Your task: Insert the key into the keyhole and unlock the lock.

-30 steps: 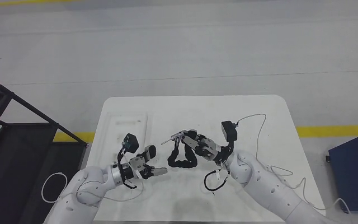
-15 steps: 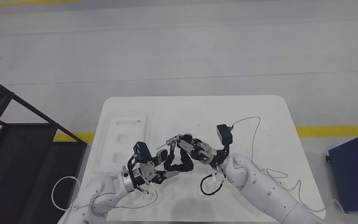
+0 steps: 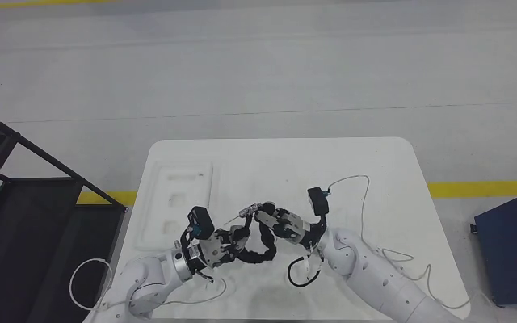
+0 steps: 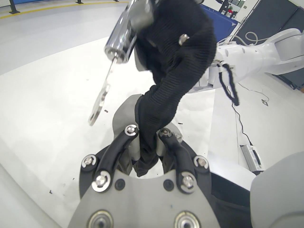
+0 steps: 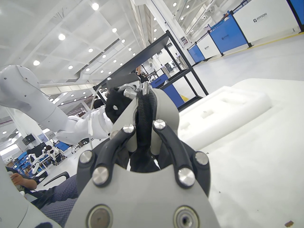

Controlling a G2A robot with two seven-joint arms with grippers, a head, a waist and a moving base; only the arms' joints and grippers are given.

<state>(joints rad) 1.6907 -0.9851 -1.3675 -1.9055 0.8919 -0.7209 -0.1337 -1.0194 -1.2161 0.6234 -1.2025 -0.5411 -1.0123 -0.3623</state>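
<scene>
Where the white table (image 3: 380, 169) stands on a grey floor (image 3: 258, 73) crossed by a yellow line (image 3: 472, 189), a white foam tray (image 3: 182, 202) lies beyond the left pincer (image 3: 230, 242). That pincer and the right pincer (image 3: 271, 220) are each clamped on the black-sleeved cable lock (image 3: 262, 252) held between them. Left wrist view records the key (image 4: 101, 96) seated in the chrome cylinder (image 4: 121, 41) just past the left pincer's tips; right wrist view records blue partitions (image 5: 228, 36) and a black rack (image 5: 166, 55) behind the right pincer.
</scene>
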